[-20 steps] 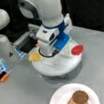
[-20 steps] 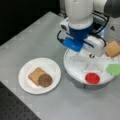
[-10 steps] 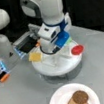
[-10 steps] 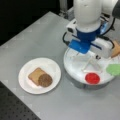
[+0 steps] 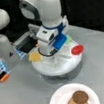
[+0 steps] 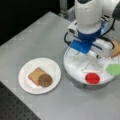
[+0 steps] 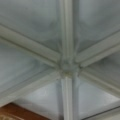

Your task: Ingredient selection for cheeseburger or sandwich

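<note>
Mid-selection: end effector low over hub of white divided tray, opening and hold not discernible; toast square with patty on plate at 9 o'clock; next pick needs choosing a wedge.

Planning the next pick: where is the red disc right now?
The red disc lies at the round divided tray's rim, toward a front view's bottom right, beside the green leaf piece.
</note>
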